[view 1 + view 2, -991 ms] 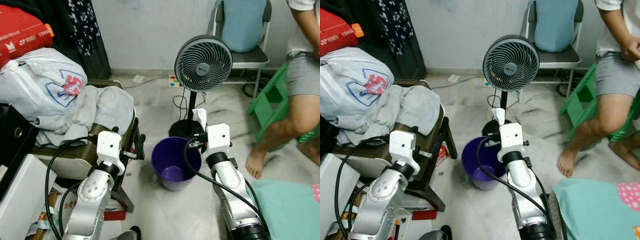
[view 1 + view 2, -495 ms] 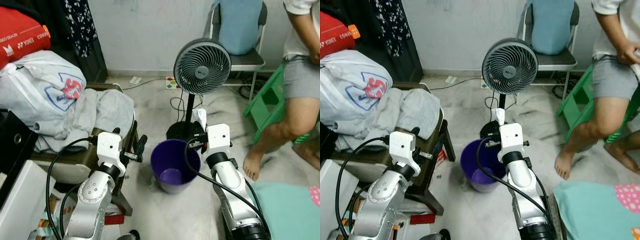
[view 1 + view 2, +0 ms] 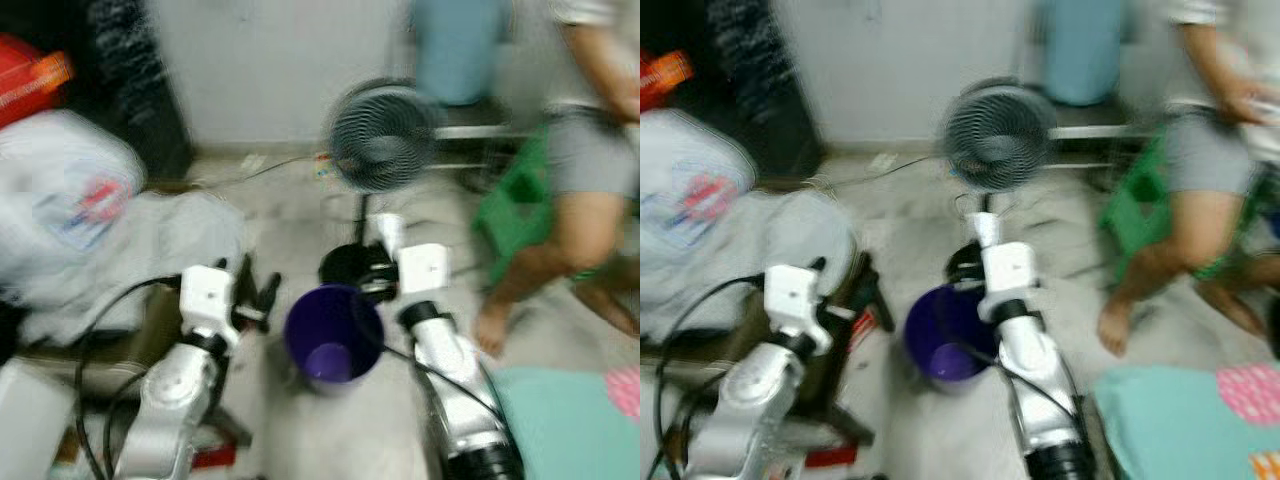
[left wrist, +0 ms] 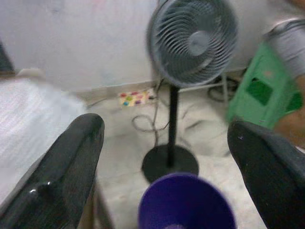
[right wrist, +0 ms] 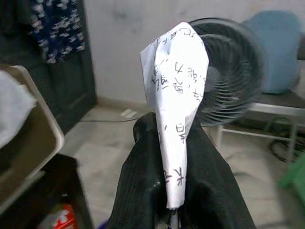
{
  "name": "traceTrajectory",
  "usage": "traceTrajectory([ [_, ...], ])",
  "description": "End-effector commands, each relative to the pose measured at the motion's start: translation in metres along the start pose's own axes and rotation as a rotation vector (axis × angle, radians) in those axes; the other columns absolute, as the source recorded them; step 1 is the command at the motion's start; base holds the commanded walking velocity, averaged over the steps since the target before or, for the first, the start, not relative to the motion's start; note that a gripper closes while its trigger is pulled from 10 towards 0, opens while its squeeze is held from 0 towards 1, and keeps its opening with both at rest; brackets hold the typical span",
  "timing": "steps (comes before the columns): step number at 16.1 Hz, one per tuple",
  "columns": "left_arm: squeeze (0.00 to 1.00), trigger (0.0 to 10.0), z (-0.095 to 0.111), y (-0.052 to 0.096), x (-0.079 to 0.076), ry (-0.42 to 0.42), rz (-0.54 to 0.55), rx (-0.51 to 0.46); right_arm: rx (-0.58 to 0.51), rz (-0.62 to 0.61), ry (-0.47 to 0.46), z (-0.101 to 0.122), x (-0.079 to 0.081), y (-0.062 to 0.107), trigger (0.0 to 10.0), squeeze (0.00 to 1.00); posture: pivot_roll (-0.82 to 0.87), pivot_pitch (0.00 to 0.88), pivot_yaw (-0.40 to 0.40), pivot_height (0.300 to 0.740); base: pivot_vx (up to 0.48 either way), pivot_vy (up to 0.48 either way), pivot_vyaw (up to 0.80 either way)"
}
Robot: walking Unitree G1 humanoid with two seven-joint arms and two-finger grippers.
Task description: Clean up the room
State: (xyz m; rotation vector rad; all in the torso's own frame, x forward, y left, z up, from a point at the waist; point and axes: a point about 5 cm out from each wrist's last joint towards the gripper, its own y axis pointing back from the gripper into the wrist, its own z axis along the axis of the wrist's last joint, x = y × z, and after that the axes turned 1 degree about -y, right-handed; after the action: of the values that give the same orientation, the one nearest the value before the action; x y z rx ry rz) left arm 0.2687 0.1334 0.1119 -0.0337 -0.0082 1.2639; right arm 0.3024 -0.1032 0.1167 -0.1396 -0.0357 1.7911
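The head views are blurring. The right pincer (image 5: 174,191) is pinching a folded slip of paper (image 5: 177,95) printed with dark characters, its two black fingers (image 5: 143,186) pressing against the paper from both sides while the paper is sticking up past the tips. In the head views that pincer (image 3: 385,262) is hovering at the far rim of the purple bin (image 3: 333,335), with the paper (image 3: 388,232) showing white above it, just in front of the fan's black base.

The left pincer (image 4: 167,157) is standing wide apart with nothing between its fingers (image 4: 71,157), pointing at the bin (image 4: 186,202) and the standing fan (image 4: 190,40) behind it. In the head views it (image 3: 262,295) is sitting just to the left of the bin, apart from it.

The bin is standing upright on the pale floor (image 3: 300,210) between the two arms. A heap of grey and white clothes (image 3: 90,230) is lying on a piece of furniture to the robot's left. A person's bare leg (image 3: 545,250) is resting beside a green stool (image 3: 510,205) at the right, and a teal cloth (image 3: 570,420) is lying at the lower right.
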Motion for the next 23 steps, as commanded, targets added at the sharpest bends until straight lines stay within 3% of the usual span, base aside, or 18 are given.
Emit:
traceTrajectory([
  [1,0.00,10.0,0.0002,-0.0009,-0.0085,0.014,-0.030,-0.001,0.027,-0.032,0.017,-0.0055,-0.0106,0.0036,10.0,0.00,-0.01,0.136,0.035,0.740,0.337,0.000,0.00],
  [17,0.00,10.0,0.0002,-0.0019,-0.0113,0.010,-0.034,0.004,0.021,0.009,0.024,-0.0048,-0.0054,0.0013,10.0,0.00,-0.01,0.128,0.033,0.740,0.315,0.000,0.00],
  [23,0.00,10.0,0.0000,-0.0006,-0.0078,-0.014,-0.016,0.006,0.019,0.018,0.031,-0.0047,-0.0032,0.0007,10.0,0.00,0.00,0.127,0.035,0.740,0.000,0.000,0.71],
])
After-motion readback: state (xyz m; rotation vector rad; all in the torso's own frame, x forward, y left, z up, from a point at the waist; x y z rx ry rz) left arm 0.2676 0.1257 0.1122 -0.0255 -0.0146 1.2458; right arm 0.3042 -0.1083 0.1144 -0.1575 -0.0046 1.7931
